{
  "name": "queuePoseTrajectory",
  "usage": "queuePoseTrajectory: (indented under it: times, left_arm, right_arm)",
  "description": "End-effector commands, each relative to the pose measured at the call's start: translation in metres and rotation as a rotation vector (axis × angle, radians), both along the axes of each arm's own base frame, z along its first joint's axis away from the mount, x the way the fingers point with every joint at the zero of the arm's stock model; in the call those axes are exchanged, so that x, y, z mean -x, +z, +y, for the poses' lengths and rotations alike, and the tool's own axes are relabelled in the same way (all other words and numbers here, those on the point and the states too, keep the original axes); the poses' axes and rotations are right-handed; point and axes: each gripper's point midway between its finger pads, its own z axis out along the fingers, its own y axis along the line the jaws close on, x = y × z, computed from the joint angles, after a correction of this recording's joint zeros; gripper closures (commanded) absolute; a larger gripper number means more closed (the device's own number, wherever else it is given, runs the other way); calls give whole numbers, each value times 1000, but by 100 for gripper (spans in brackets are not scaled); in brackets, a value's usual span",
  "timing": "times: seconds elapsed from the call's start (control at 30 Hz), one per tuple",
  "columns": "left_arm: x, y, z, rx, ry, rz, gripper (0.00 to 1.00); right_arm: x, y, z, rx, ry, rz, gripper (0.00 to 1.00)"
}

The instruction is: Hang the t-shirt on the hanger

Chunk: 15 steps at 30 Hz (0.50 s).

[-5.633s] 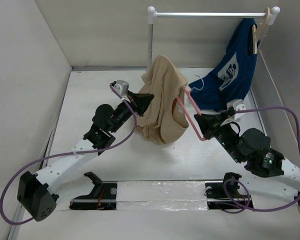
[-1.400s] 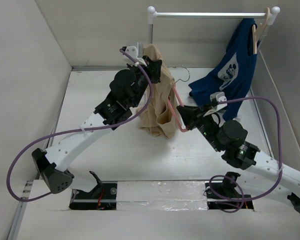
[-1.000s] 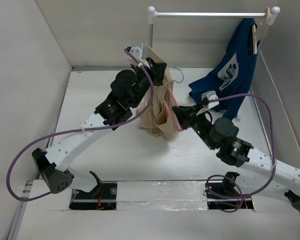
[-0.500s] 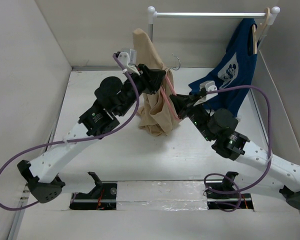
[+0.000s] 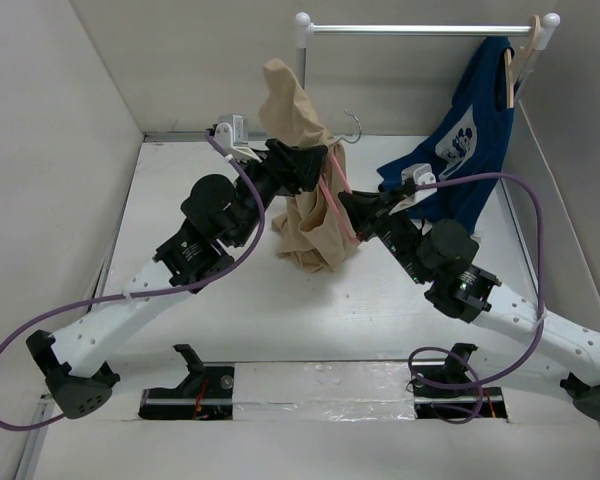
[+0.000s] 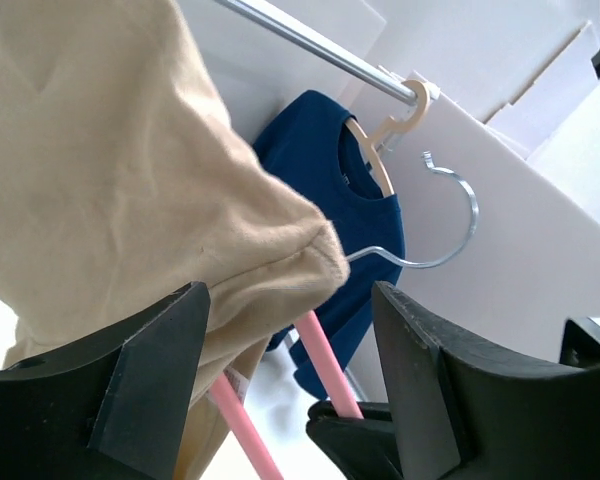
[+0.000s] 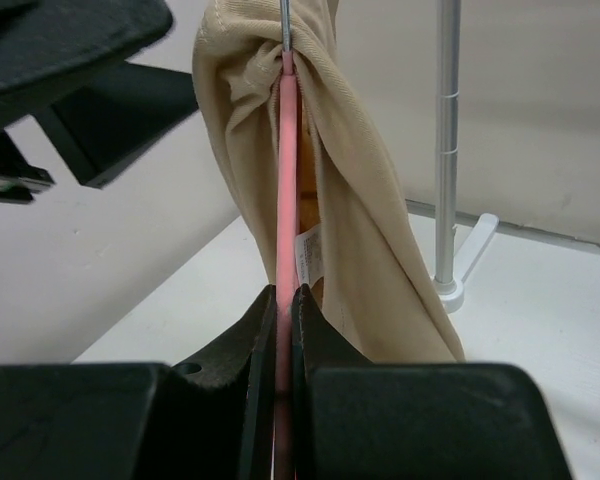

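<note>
A white table (image 5: 180,330) carries two black-and-white robot arms bolted at its near edge, and a metal clothes rail (image 5: 420,30) stands along its far edge. The left arm (image 5: 195,245) reaches from the near left corner toward the middle of the far edge; compared with half a second ago it has drawn back slightly toward the left. The right arm (image 5: 450,270) reaches in from the near right corner, about where it was then. Between them a tan t-shirt (image 5: 305,220) hangs bunched over a thin pink hanger (image 5: 340,212) above the middle of the table, one peak of cloth standing up in front of the rail's left post, as it did half a second ago. Nearly six seconds ago the shirt sat lower and wider, with the hanger at its right side. A dark blue t-shirt (image 5: 470,140) with a white print hangs from a wooden hanger (image 5: 515,65) at the rail's right end, unchanged. The left gripper (image 5: 320,165), clamped on the tan cloth a second ago, now has its fingers spread wide; the left wrist view shows a folded edge of the shirt lying loose between them. The right gripper (image 5: 352,207) is closed tight on the hanger's pink bar, as before. The hanger's metal hook (image 5: 355,125) pokes out free above the shirt.
</note>
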Motion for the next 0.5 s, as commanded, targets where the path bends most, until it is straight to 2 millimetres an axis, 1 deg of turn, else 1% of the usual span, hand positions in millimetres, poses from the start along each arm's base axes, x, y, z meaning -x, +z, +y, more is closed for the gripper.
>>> queuePoseTrajectory:
  times: [0.0, 0.03, 0.07, 0.13, 0.17, 0.23, 0.27, 0.3, 0.33, 0.37, 0.4, 0.43, 0.47]
  left_arm:
    - [-4, 23, 4, 151, 7, -41, 37]
    - [-5, 21, 0, 156, -4, -36, 37]
    - [-16, 20, 1, 173, 9, -14, 36]
    - [-19, 14, -8, 169, -14, 3, 36]
    - [-27, 10, -11, 173, -6, 13, 36]
    - [-31, 7, -15, 184, -3, 22, 36]
    - [-37, 0, -16, 187, 8, 37, 36]
    - [-39, 3, -15, 211, 14, 26, 36]
    - [-43, 1, -13, 221, 24, 28, 36]
    - [-46, -3, -16, 229, 21, 37, 36]
    - [-52, -6, -13, 232, 33, 44, 37]
    - [-59, -14, -13, 234, 44, 66, 38]
    - [-62, -18, -11, 241, 52, 75, 38]
  right_arm:
    - [10, 38, -10, -127, 19, -77, 100]
    - [10, 38, -10, -129, 21, -77, 100]
    - [10, 36, -9, -125, 22, -75, 100]
    - [11, 35, -7, -118, 33, -74, 100]
    - [11, 35, -8, -119, 31, -75, 100]
    - [12, 34, -7, -119, 40, -78, 100]
    - [12, 33, -6, -118, 43, -77, 100]
    - [12, 33, -5, -115, 48, -76, 100]
    - [15, 31, -1, -110, 61, -75, 100]
    - [14, 29, -1, -109, 59, -73, 100]
    - [15, 31, -1, -120, 60, -80, 100]
    - [16, 31, -1, -120, 65, -84, 100]
    - [18, 31, 3, -118, 79, -84, 100]
